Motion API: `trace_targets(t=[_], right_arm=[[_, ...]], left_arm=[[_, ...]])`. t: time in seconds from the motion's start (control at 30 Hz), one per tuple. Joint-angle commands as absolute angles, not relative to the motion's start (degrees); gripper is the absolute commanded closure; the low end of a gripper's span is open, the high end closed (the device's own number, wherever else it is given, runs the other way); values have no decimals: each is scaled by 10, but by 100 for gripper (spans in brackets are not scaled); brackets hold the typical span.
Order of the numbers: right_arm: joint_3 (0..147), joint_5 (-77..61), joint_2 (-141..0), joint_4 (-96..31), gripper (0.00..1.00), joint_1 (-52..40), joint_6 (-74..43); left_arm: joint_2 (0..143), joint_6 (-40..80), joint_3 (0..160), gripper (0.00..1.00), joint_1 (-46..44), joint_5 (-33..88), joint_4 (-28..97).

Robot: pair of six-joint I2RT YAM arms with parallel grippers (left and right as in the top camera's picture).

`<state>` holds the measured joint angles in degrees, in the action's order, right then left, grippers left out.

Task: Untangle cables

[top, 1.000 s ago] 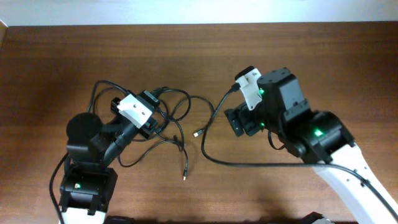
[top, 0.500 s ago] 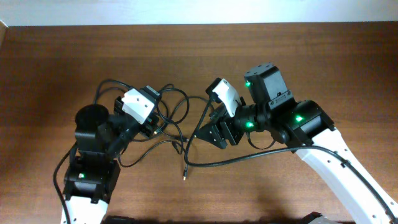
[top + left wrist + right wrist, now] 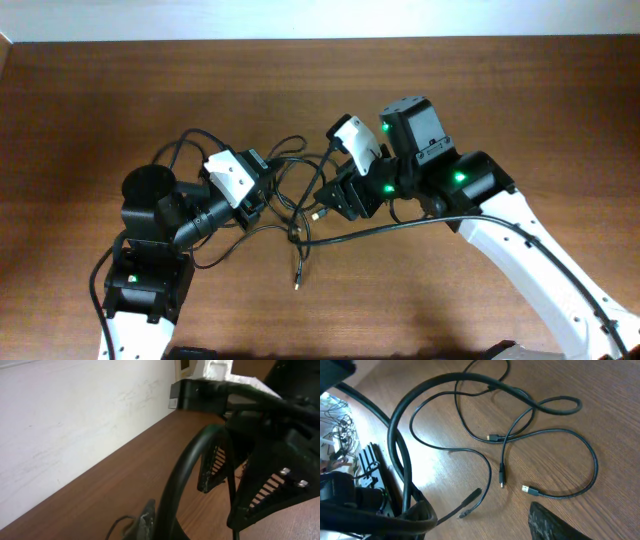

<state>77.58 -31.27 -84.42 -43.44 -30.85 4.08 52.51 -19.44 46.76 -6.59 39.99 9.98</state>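
Several thin black cables (image 3: 285, 190) lie looped and crossed on the brown table between my two grippers. One loose plug end (image 3: 297, 283) points toward the front. My left gripper (image 3: 256, 200) sits at the left side of the tangle; its jaws are hidden. My right gripper (image 3: 333, 203) hovers over the right side. In the right wrist view the cables (image 3: 540, 435) lie spread below the right gripper (image 3: 485, 520), which is open and empty, with a silver-tipped plug (image 3: 530, 490) near one finger. The left wrist view shows the right gripper's ridged fingers (image 3: 240, 485) close ahead.
A thick black arm wire (image 3: 400, 455) curves across the right wrist view, and another (image 3: 175, 485) blocks much of the left wrist view. The right arm's wire (image 3: 400, 228) trails over the table. A white wall (image 3: 75, 435) borders the table's far edge.
My right gripper has swung left and now hovers over the right side of the tangle. My left gripper has shifted a little to the right.
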Motion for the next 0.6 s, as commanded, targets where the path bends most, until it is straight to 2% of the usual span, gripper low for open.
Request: trace_targets(t=[0.0, 0.03, 0.1, 0.2, 0.27, 0.33, 0.43, 0.5, 0.57], right_arm=[[783, -328, -847, -422, 44, -312, 42], [783, -334, -847, -416, 54, -317, 42], [783, -334, -847, -404, 94, -334, 42], [783, -313, -847, -405, 96, -344, 40], [783, -185, -847, -452, 96, -344, 22], [783, 11, -847, -523, 96, -344, -10], [783, 143, -847, -568, 96, -342, -40], [783, 163, -847, -586, 96, -310, -66], [783, 162, -844, -599, 96, -255, -99]], left_arm=[[524, -187, 470, 100, -63, 412, 95], [524, -187, 470, 100, -63, 412, 95], [524, -187, 470, 100, -63, 412, 96], [524, -187, 470, 100, -63, 412, 98], [524, -187, 470, 100, -63, 411, 98], [524, -187, 470, 100, -62, 405, 98], [524, -187, 470, 100, -62, 369, 101], [524, -187, 470, 100, -62, 314, 101], [524, -187, 470, 100, -62, 183, 114]])
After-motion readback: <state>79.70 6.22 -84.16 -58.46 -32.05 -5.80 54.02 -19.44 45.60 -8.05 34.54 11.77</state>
